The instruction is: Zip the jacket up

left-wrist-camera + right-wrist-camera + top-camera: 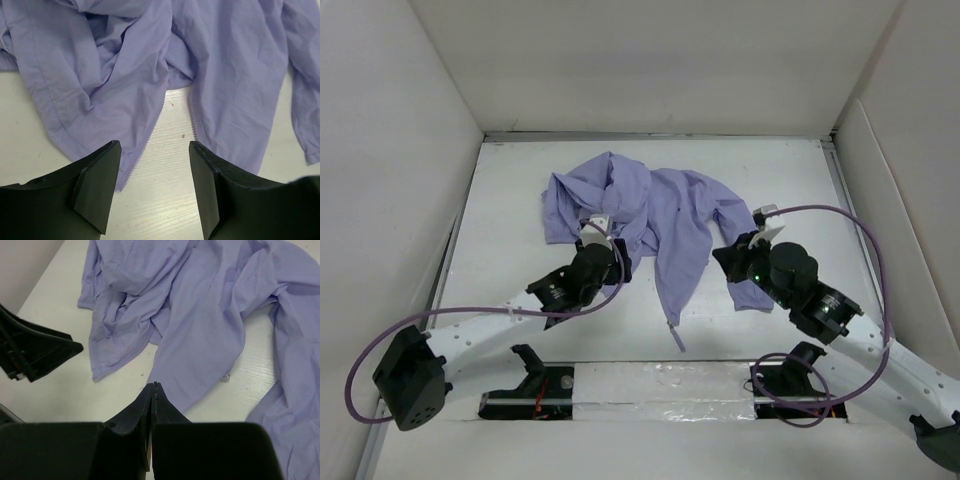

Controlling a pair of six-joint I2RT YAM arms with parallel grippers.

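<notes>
The white tabletop carries the jacket, which lies crumpled in its middle and far part. The body is bunched toward the left, a sleeve spreads to the right, and one long panel trails toward the near edge.

The left arm reaches from its base at the near left, low and slanting, up to the jacket's near left side. The right arm comes in from the near right, its forearm angled inward and its wrist at the right sleeve. A purple cable loops wide around the right arm.

The left pincer stands about half open with nothing between its fingers. It points at the jacket's unjoined front, where two zipper edges lie apart with bare tabletop between them.

The right pincer is closed, finger pressed to finger, and no cloth shows in its grip. Its tip hangs high over the jacket's right part, well clear of the fabric.

A small green light glows on the right wrist.
</notes>
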